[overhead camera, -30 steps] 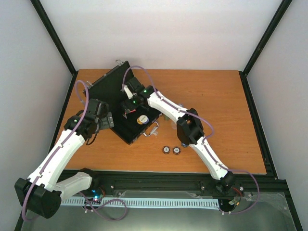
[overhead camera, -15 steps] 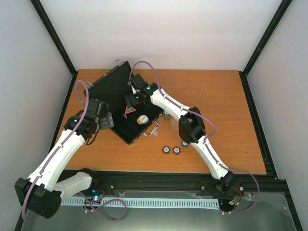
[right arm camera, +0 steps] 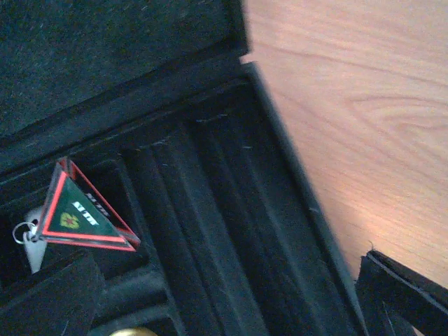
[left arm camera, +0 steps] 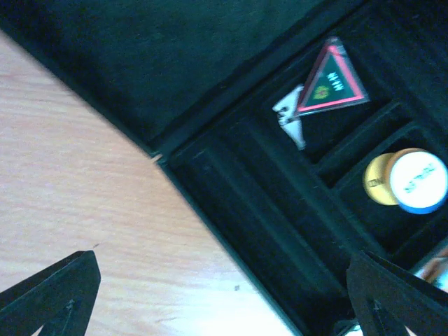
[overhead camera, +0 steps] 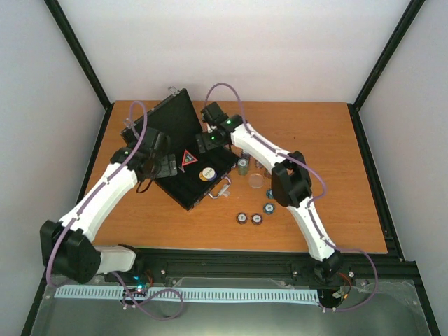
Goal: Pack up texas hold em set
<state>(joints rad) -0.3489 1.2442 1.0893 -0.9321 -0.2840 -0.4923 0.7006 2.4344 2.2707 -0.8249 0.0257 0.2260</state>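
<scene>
Where the case lies: the black case (overhead camera: 185,187) sits open on the left part of the table (overhead camera: 329,154), with its lid (overhead camera: 162,124) tilted up toward the back-left and its silver handle (overhead camera: 222,187) on the near-right edge.
Triangular token: the dark, red-edged triangular token (left arm camera: 332,78) rests in a tray compartment near the hinge; a small white tag (left arm camera: 290,120) touches one of its corners.
Dealer discs: the dealer discs (left arm camera: 418,180), one yellow and one white with a blue rim, overlap in the next compartment toward the handle.
Loose pieces: two round chips (overhead camera: 241,218) lie side by side on bare wood, near and to the right of the case. A bluish one (overhead camera: 269,208) is just beyond them. A small chip stack (overhead camera: 243,166) and a clear disc (overhead camera: 256,181) are beside the case's right edge.
Left gripper: the left gripper (left arm camera: 222,260) has its jaws spread wide and holds nothing; it hovers over the tray's left edge, where case meets table.
Right gripper: the right gripper (right arm camera: 227,262) is equally wide apart and empty, above the tray's far-right corner by the hinge.
</scene>
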